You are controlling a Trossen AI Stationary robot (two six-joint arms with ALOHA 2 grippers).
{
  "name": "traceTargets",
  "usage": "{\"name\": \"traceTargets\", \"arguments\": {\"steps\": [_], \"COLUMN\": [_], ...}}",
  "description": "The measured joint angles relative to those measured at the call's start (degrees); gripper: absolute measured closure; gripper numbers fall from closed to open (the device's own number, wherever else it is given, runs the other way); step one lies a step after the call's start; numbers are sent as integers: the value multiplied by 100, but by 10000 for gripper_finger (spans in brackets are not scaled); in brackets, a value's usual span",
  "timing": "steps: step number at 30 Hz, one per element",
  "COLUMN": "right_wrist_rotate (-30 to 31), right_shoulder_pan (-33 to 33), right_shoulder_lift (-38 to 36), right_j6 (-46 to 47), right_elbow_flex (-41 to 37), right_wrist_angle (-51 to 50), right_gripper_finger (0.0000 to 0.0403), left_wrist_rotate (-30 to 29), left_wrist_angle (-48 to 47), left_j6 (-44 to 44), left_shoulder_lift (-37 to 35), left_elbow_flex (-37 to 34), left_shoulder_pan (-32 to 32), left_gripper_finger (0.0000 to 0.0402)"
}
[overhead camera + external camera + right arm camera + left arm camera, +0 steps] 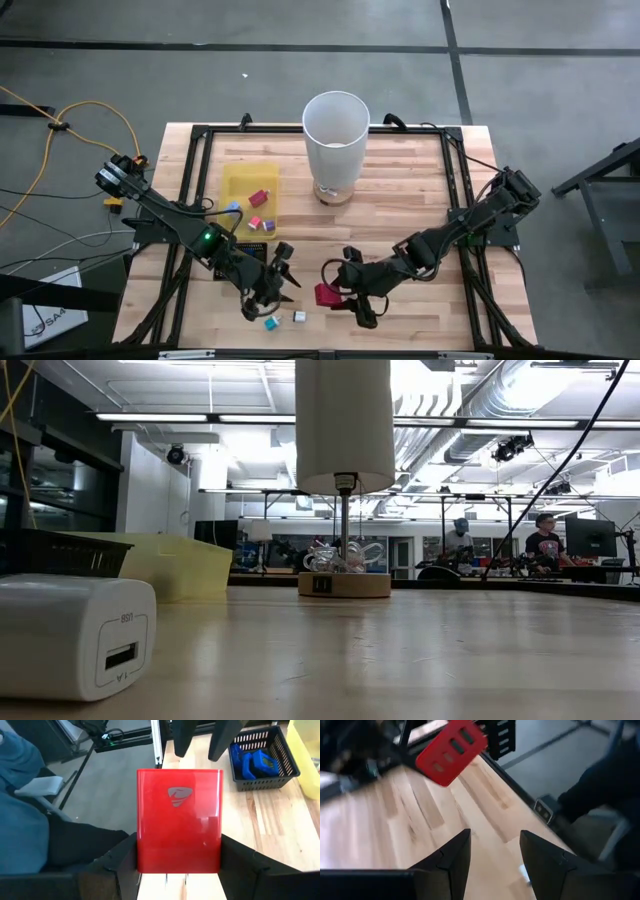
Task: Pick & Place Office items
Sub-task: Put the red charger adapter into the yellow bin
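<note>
My right gripper [345,292] is shut on a red charger-like block [179,815], near the table's near edge; the left wrist view also shows the block [451,749]. My left gripper [272,290] is open just left of it, holding nothing; its fingers [454,856] point toward the block. A teal piece [272,322] and a white cube [298,317] lie flat on the wood near the left gripper. The white cube [75,635] has a USB port. Red, pink and blue pieces lie in the yellow tray [240,180]. Blue pieces lie in the black mesh tray [280,775]. My right gripper pinches the red block by its two narrow sides near one end [150,862], one finger [117,862] on each side. The fingers come slanting down from the table's right. The block's logo face and other end stick out beyond the fingertips, touching nothing.
The tall white lamp [336,135] stands on a round wooden base [343,583] at mid table, toward the far edge. The yellow tray [175,565] and black mesh tray [60,550] sit left of it. Bare wood lies to the right. People show far behind the table.
</note>
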Motion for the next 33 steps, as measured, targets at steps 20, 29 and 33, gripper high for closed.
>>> {"name": "traceTargets", "arguments": {"steps": [20,29,33], "right_wrist_rotate": [-253,-256,-271], "right_shoulder_pan": [-9,-11,-7], "right_shoulder_lift": [33,33,33], "right_j6": [398,405,420], "right_elbow_flex": [0,0,0], "right_wrist_angle": [-28,-29,-37], "right_gripper_finger": [197,197,197], "left_wrist_rotate": [-561,-1071,-1072], "left_wrist_angle": [749,1119,1361], "left_j6": [4637,5508,5311], "left_shoulder_lift": [54,446,425], "left_elbow_flex": [0,0,0], "left_shoulder_pan": [-230,-230,-230], "left_gripper_finger": [239,239,239]}}
